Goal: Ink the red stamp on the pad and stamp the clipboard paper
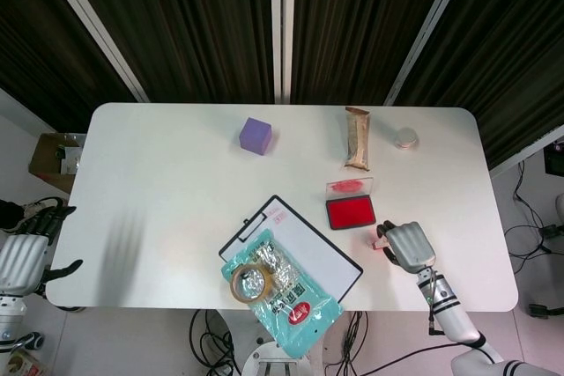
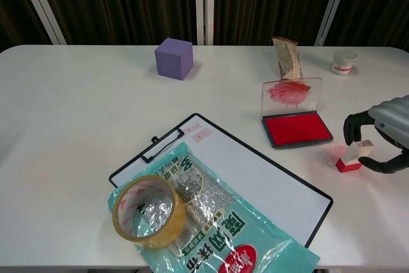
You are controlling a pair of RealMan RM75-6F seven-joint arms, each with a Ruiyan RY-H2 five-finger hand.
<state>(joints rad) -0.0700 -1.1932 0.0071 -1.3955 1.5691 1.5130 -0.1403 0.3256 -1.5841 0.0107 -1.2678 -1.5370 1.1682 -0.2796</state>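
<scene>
Right now the right hand (image 2: 383, 139) sat at the frame's right edge, fingers (image 2: 351, 127) curled around but not clearly clamped on the red stamp (image 2: 353, 157) beside the ink pad (image 2: 296, 128); pickup step, next needs a firm pinch and lift.

right robot hand (image 2: 382, 137) around red stamp (image 2: 353, 157) — beside ink pad (image 2: 296, 128)
</scene>
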